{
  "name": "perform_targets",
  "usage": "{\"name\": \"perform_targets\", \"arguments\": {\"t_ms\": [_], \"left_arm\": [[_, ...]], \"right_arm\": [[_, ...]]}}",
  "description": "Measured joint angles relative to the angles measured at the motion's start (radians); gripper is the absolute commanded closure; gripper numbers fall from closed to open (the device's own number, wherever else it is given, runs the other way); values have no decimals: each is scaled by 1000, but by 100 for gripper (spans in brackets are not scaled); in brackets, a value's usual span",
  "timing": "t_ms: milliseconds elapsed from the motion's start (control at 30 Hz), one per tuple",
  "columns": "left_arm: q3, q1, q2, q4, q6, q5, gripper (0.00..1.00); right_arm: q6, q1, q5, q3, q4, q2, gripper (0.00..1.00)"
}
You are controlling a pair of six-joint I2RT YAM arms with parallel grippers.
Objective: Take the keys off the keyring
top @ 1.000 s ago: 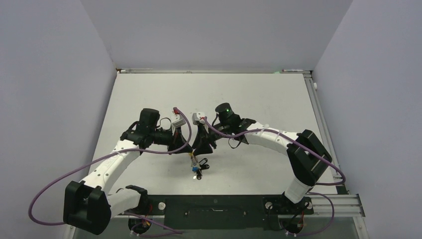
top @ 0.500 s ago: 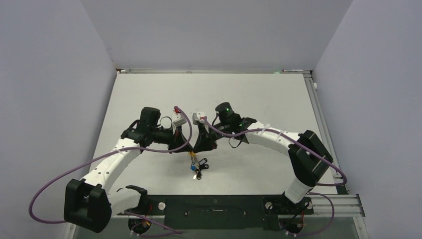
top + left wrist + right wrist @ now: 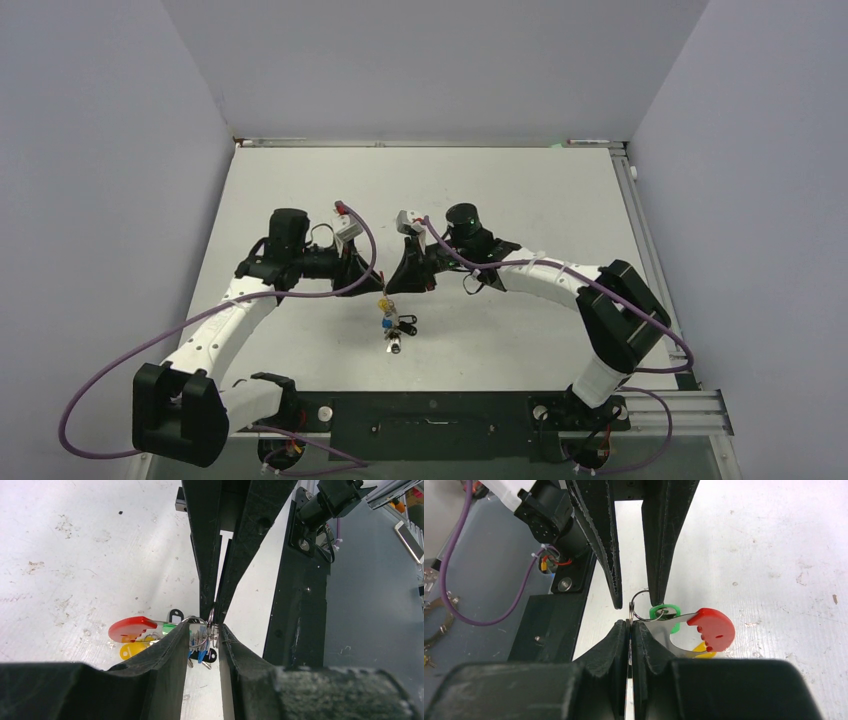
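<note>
My right gripper (image 3: 630,622) is clenched on the wire loop (image 3: 640,596) of the keyring (image 3: 710,627). The left gripper (image 3: 205,630) stands slightly apart around it, and the keys (image 3: 390,325) hang below. I think I am re-gripping; next I must pinch one key precisely.

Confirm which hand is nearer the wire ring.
Right. The right hand is clamped on the wire ring; the left hand, open, straddles it from the opposite side.

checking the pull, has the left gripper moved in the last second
Yes. The left gripper has shifted farther from the black base plate at the table's near edge.
</note>
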Motion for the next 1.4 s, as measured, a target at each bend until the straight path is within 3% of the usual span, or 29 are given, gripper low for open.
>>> {"name": "perform_targets", "arguments": {"t_ms": [233,867,1167,1233,1400], "left_arm": [[0,1,-1,40,-16,4,73],[-45,14,-16,37,15,43,74],[-50,21,-24,37,10,45,85],[-50,34,-26,37,8,47,82],[-13,73,-26,-43,76,40,63]], "right_arm": [[166,-2,-8,-59,200,0,95],[396,-22,19,-136,495,0,95],[459,-26,38,-145,590,0,95],[459,-27,39,-151,594,0,95],[456,-28,37,-159,591,0,95]]}}
